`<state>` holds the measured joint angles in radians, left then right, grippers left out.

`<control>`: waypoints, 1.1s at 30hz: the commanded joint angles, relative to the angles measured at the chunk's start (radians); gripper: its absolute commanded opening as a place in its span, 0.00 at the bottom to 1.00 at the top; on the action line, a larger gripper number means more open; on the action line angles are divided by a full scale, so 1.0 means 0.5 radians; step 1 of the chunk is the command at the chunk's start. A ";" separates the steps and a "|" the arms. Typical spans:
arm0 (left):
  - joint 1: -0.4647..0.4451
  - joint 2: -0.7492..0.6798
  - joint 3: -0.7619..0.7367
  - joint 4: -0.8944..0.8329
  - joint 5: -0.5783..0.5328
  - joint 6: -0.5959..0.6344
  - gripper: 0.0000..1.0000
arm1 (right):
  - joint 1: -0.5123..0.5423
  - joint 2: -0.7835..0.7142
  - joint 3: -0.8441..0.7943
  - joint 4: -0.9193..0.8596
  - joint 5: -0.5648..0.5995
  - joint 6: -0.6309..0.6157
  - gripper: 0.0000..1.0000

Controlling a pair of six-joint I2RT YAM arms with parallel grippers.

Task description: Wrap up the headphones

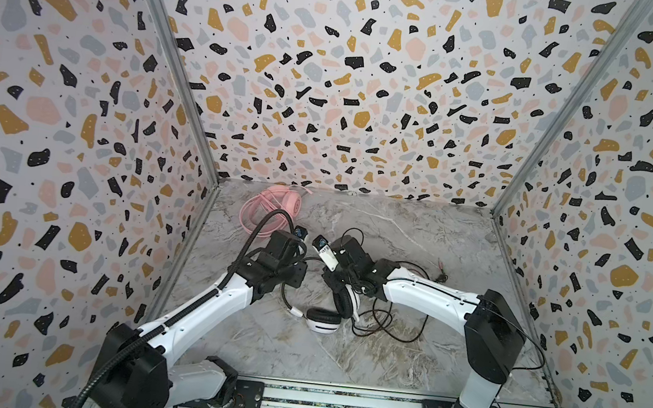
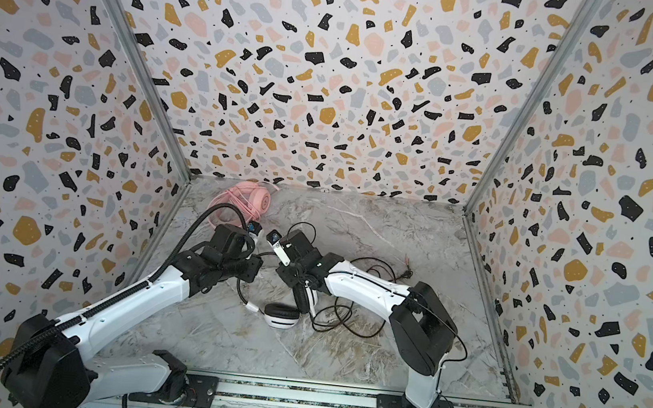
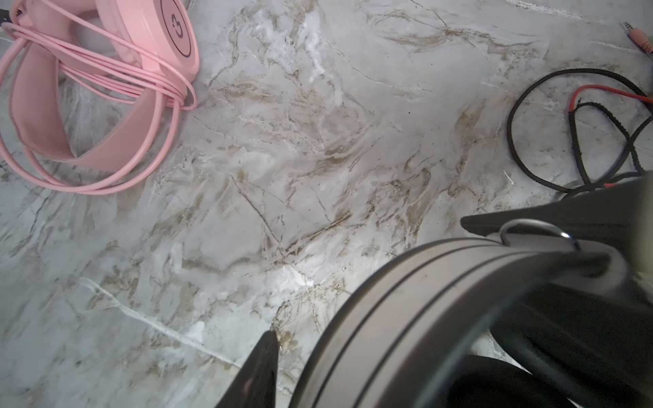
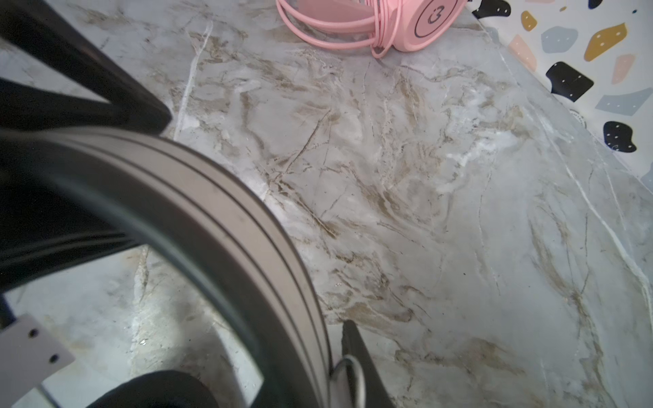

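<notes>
The white headset with black stripes (image 1: 322, 319) hangs mid-table, one earcup (image 2: 280, 316) resting on the marble. My right gripper (image 1: 332, 281) is shut on its striped headband (image 4: 247, 226), one finger (image 4: 357, 353) pressed against the band's edge. My left gripper (image 1: 302, 271) straddles the same headband (image 3: 406, 318) from the opposite side. Its visible finger (image 3: 261, 371) stands a little off the band, so it is open; the second finger is hidden. The black-and-red cable (image 1: 382, 324) lies loose to the right. The pink headset (image 1: 274, 203) lies at the back left, cable coiled round it.
The black-and-red cable's plug (image 3: 639, 39) lies on the marble table (image 1: 402, 368) beyond the black cable loops (image 3: 583, 116). Patterned walls (image 1: 67, 184) close in three sides. The arms' mounting rail (image 1: 336, 398) runs along the front edge.
</notes>
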<state>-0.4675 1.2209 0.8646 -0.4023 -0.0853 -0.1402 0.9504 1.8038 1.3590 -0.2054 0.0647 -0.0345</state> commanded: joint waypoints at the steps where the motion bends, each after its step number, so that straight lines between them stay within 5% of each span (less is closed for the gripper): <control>1: 0.017 0.046 0.056 0.031 -0.059 -0.008 0.31 | 0.030 -0.178 0.049 0.061 -0.118 0.030 0.09; 4: 0.018 0.022 0.057 0.032 -0.078 -0.011 0.12 | 0.032 -0.173 0.046 0.071 -0.117 0.030 0.09; 10: 0.023 -0.036 0.024 0.066 -0.131 -0.035 0.00 | 0.032 -0.160 0.056 0.061 -0.106 0.023 0.15; 15: 0.073 0.018 0.041 0.027 -0.126 -0.057 0.00 | 0.023 -0.290 0.020 0.078 -0.124 0.070 0.37; 21: 0.251 -0.034 0.018 0.076 0.074 -0.085 0.00 | -0.098 -0.677 -0.189 0.221 -0.344 0.154 0.41; 28: 0.403 -0.117 0.073 0.180 0.391 -0.181 0.00 | -0.567 -1.045 -0.581 0.279 -0.583 0.310 0.43; 33: 0.483 -0.141 0.279 0.242 0.581 -0.397 0.00 | -1.035 -1.213 -0.971 0.484 -1.022 0.387 0.62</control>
<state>-0.2516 1.1854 0.9028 -0.4107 0.0753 -0.2279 0.5018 1.2289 0.9253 -0.0124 -0.2737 0.1188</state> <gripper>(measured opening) 0.073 0.607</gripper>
